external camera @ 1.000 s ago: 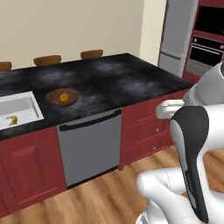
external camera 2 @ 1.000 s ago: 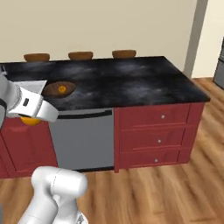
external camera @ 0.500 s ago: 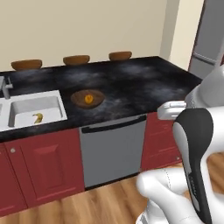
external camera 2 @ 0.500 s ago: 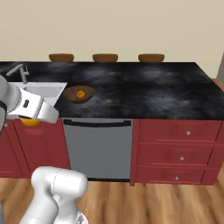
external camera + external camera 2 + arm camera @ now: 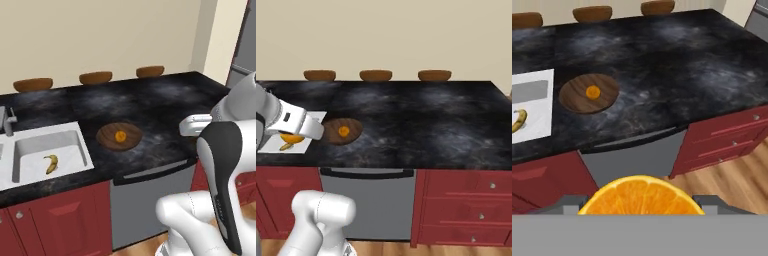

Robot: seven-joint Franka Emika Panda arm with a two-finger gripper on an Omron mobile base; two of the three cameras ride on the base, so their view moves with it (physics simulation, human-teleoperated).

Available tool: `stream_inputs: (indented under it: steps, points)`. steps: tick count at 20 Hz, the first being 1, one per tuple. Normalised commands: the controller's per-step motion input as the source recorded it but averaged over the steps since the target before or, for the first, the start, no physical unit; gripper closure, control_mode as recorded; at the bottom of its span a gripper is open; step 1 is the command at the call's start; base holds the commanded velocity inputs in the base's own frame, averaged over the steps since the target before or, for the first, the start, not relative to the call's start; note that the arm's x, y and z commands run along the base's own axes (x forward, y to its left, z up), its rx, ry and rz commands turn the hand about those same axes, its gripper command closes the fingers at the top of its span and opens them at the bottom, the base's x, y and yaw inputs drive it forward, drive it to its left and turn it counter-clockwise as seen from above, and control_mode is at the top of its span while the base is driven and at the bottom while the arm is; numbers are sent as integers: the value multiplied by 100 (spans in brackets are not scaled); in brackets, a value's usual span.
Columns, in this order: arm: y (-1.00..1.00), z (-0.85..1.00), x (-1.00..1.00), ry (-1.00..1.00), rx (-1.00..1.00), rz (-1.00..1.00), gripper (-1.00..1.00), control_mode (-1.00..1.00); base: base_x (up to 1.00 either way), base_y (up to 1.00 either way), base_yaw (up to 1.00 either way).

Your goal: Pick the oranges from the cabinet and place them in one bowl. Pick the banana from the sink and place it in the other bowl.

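Fingers [image 5: 641, 212] clench a cut orange [image 5: 641, 196] (firm, light, slick-skinned; grip best across its middle), off the counter [image 5: 165, 105]. Another orange [image 5: 120, 135] sits in the wooden bowl [image 5: 107, 137].

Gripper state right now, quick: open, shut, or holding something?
Gripper: closed on a bright orange cut-faced orange, held between its fingers in the hand view.

Orange [image 5: 120, 135] in wooden bowl [image 5: 107, 139]
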Motion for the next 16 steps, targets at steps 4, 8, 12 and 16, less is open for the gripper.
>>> stream_inputs:
  steps: [4, 8, 12, 16]
  points:
    - [0, 0, 0, 0, 0, 0, 100, 100, 74, 53, -4]
    - [16, -6, 4, 1, 0, -2, 100, -100, 39, 44, -4]
    - [53, -33, 35, 10, 1, -3, 100, -100, 0, 0, 0]
    - [19, -47, 75, 25, 5, 1, 100, -100, 0, 0, 0]
